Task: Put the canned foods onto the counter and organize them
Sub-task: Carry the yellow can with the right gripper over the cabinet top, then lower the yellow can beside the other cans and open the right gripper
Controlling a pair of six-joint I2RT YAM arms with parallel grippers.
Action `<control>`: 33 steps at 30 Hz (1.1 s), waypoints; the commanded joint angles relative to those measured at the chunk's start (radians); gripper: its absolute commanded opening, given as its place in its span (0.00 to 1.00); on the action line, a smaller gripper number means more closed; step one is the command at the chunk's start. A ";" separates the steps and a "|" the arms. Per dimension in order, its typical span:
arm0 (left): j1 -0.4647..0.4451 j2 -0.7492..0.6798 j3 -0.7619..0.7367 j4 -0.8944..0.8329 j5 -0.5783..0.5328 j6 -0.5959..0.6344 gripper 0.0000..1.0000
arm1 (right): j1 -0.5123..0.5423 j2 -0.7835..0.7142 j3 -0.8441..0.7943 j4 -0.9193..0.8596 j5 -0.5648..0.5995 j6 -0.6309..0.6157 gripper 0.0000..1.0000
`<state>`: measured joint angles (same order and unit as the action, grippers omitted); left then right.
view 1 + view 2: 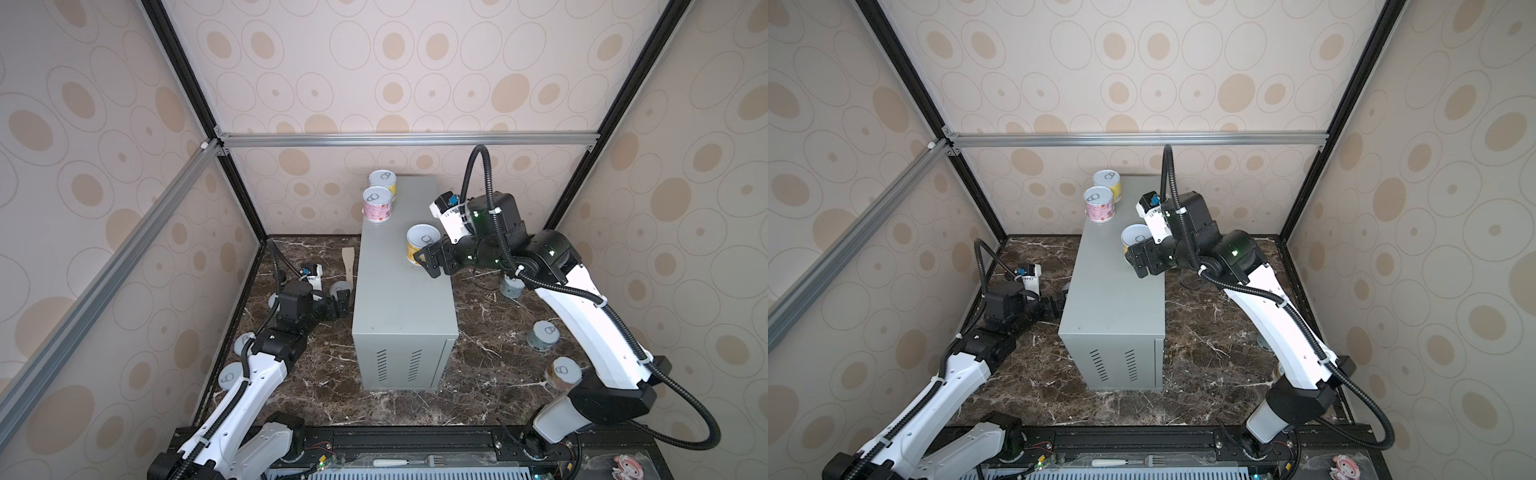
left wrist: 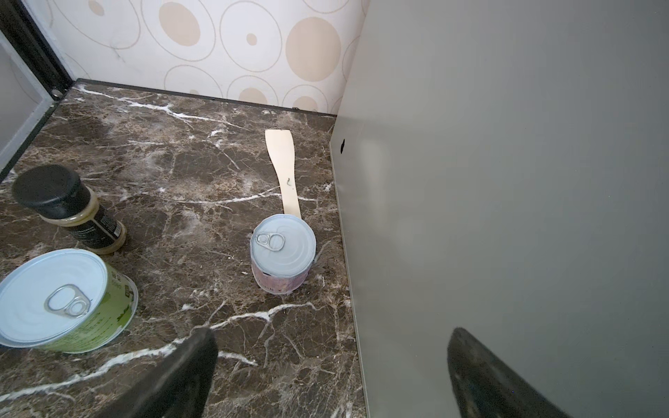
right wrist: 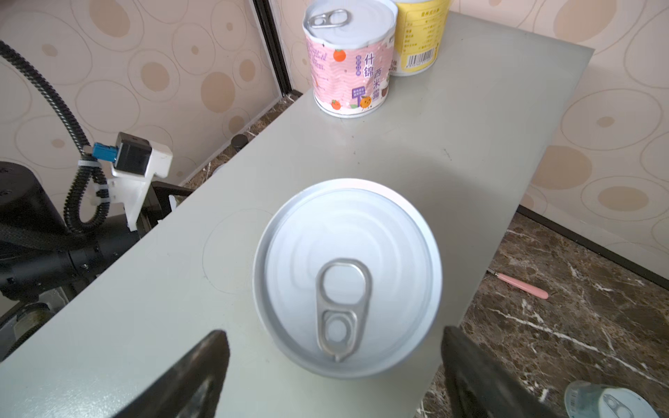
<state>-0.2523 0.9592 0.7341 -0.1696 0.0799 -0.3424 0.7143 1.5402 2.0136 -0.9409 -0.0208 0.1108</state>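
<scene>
Tall light-grey metal counter [image 1: 399, 299], upright, flat top; a yellow-labelled can [image 1: 420, 243], silver pull-tab lid up, stands on it between the right claw's [image 3: 333, 331] spread fingers, not touched; beyond that claw, a pink fruit-print can [image 3: 349, 61] and a second yellow can [image 3: 416, 36] stand side by side at the far corner; ahead of the left claw [image 2: 330, 331], a pink can [image 2: 283, 253] and a green can [image 2: 65, 300] stand on the marble.

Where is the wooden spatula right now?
In a top view the wooden spatula lies flat on the marble surface, just left of the counter. The left wrist view shows its handle ending by a pink can.
</scene>
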 commanded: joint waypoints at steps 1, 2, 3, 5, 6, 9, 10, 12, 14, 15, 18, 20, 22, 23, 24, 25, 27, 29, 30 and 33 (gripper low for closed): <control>0.008 -0.016 -0.002 0.017 -0.002 0.024 0.99 | 0.008 -0.079 -0.153 0.211 -0.008 0.057 0.92; 0.007 -0.017 -0.002 0.018 0.000 0.025 0.99 | 0.009 -0.098 -0.197 0.258 -0.013 0.069 0.92; 0.007 -0.018 -0.002 0.019 -0.001 0.024 0.99 | 0.009 -0.114 -0.236 0.297 -0.017 0.082 0.92; 0.007 -0.017 -0.003 0.017 -0.002 0.025 0.99 | 0.008 -0.124 -0.278 0.335 -0.010 0.097 0.91; 0.007 -0.017 -0.004 0.018 -0.001 0.025 0.99 | 0.008 -0.124 -0.287 0.345 -0.005 0.102 0.91; 0.007 -0.019 -0.005 0.018 0.000 0.025 0.99 | 0.007 -0.114 -0.300 0.369 0.001 0.117 0.92; 0.008 -0.020 -0.005 0.018 -0.002 0.026 0.99 | 0.006 -0.110 -0.300 0.377 0.004 0.122 0.91; 0.008 -0.023 -0.005 0.018 -0.004 0.027 0.99 | 0.006 -0.102 -0.302 0.388 0.023 0.125 0.90; 0.007 -0.026 -0.007 0.018 -0.005 0.028 0.99 | 0.006 -0.090 -0.296 0.385 0.057 0.128 0.87; 0.007 -0.026 -0.007 0.018 -0.005 0.029 0.99 | 0.003 -0.084 -0.291 0.385 0.070 0.127 0.85; 0.007 -0.028 -0.007 0.018 -0.006 0.031 0.99 | -0.008 -0.071 -0.289 0.397 0.073 0.132 0.78; 0.008 -0.027 -0.006 0.018 -0.005 0.032 0.99 | -0.017 -0.060 -0.287 0.405 0.072 0.134 0.74; 0.007 -0.027 -0.006 0.019 -0.004 0.032 0.99 | -0.027 -0.045 -0.278 0.407 0.067 0.134 0.69; 0.007 -0.027 -0.007 0.018 -0.003 0.033 0.99 | -0.033 -0.038 -0.275 0.407 0.063 0.133 0.67; 0.008 -0.027 -0.007 0.019 -0.004 0.032 0.99 | -0.039 -0.030 -0.269 0.411 0.059 0.133 0.66; 0.007 -0.028 -0.008 0.019 -0.002 0.032 0.99 | -0.047 -0.022 -0.265 0.413 0.054 0.133 0.65; 0.007 -0.028 -0.009 0.019 0.001 0.031 0.99 | -0.065 -0.003 -0.252 0.417 0.049 0.132 0.64; 0.007 -0.026 -0.009 0.019 0.000 0.032 0.99 | -0.084 0.020 -0.234 0.418 0.044 0.132 0.63; 0.007 -0.026 -0.010 0.018 -0.001 0.032 0.99 | -0.094 0.032 -0.225 0.419 0.042 0.132 0.63; 0.008 -0.022 -0.010 0.019 -0.004 0.034 0.99 | -0.125 0.074 -0.189 0.423 0.029 0.133 0.64</control>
<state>-0.2523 0.9451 0.7238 -0.1673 0.0799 -0.3355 0.6167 1.5860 1.7798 -0.5304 0.0143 0.2390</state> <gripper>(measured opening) 0.991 0.634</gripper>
